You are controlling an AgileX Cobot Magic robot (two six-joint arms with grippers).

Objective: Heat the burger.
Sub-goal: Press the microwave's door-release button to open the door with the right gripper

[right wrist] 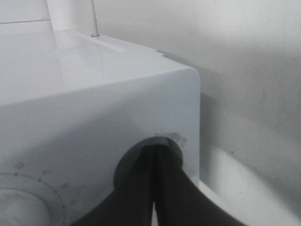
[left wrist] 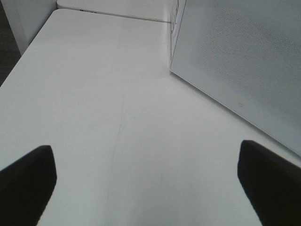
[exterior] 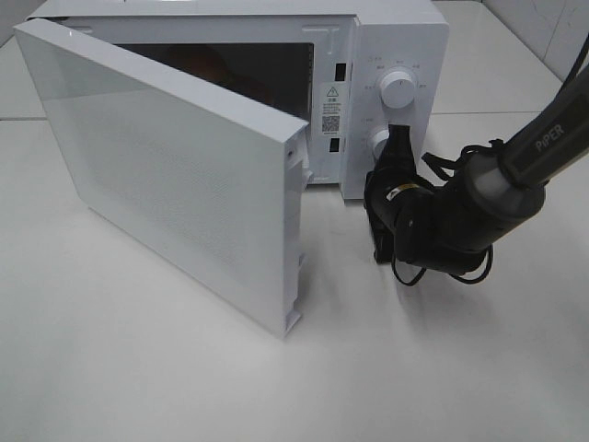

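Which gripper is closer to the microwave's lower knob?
Right. The right gripper, shut, has its tips at the lower knob; the left gripper hangs open over the table, outside the open door.

Right arm [exterior: 543, 145] reads "PiPER"; microwave sticker [exterior: 330, 110] shows a warning triangle

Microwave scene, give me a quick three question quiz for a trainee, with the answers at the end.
1. True or false: the microwave door is shut.
2. Pick one: the right gripper has its tip at A the upper knob, B the lower knob, C the microwave door.
3. Fill in: the left gripper hangs over the table with its jaws ____.
Key: 1 false; 2 B; 3 open.
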